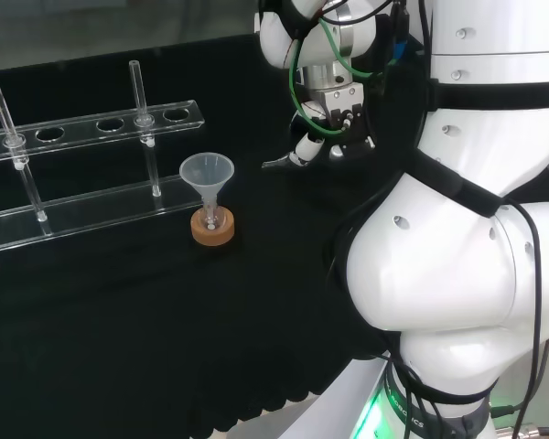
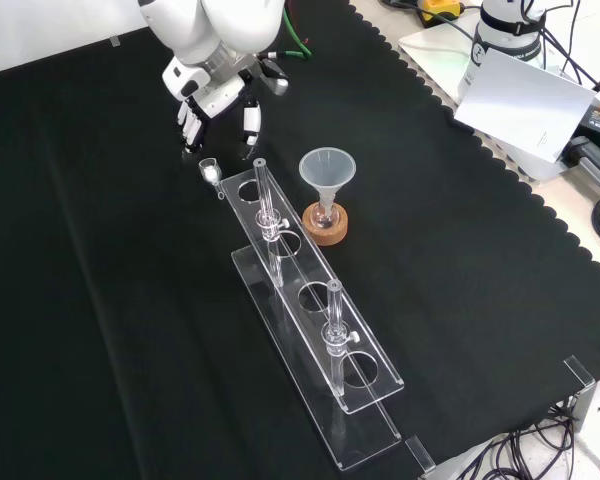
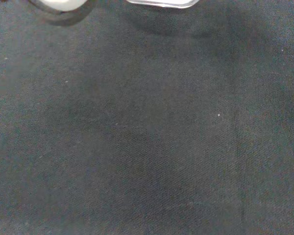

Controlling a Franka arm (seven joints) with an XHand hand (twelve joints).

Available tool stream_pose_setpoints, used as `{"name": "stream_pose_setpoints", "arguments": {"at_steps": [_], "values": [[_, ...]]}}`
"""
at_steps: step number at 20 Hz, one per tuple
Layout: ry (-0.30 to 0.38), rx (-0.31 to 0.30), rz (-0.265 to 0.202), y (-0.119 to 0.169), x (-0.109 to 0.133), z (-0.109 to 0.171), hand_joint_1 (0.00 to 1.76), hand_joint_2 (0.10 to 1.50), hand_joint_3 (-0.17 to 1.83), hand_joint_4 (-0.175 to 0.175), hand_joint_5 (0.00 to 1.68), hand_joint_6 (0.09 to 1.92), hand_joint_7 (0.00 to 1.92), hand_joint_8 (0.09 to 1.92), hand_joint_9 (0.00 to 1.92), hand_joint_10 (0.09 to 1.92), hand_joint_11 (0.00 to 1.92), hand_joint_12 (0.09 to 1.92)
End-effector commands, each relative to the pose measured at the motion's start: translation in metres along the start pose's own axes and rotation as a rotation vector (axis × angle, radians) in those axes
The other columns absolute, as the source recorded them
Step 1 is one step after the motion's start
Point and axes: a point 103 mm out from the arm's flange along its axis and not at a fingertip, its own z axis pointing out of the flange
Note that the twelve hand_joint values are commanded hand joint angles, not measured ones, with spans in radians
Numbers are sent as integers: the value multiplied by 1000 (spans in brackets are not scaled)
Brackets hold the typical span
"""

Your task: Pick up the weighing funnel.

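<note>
Looking down from the front, we see the fingers [image 2: 250,122] of the hand [image 2: 212,92] hanging straight and spread, grasping nothing. Just below them in that view, the weighing funnel [image 2: 212,172] lies on the black tabletop [image 2: 100,300], beside the end of a clear rack [image 2: 299,271].

The arm [image 1: 457,274], at the right of the head view, is made of bulging glossy white shells dotted with small round screw recesses [image 1: 400,220] and crossed by black straps [image 1: 457,187]. Green cables [image 1: 302,73] loop at the upper centre above a grey metal wrist block [image 1: 334,99]. A green light [image 1: 375,412] glows at the bottom edge. The hand [image 2: 215,95], at the upper left of the front view, is white-shelled with black parts between.
</note>
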Motion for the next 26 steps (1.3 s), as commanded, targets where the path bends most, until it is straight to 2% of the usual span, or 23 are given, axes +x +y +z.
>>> {"name": "stream_pose_setpoints", "arguments": {"at_steps": [1,19,24,26], "values": [[4,-17,18,8,-3,6,794,703,383,-47,585,120,541,703,816,490,559,1322],[-27,-15,27,30,-1,16,851,676,454,-38,630,196,544,707,818,487,566,1306],[-44,-8,29,30,-1,18,861,644,524,-34,589,487,546,711,821,485,570,1303],[-51,-6,35,30,-2,19,862,642,530,-32,596,539,547,713,821,486,570,1305]]}}
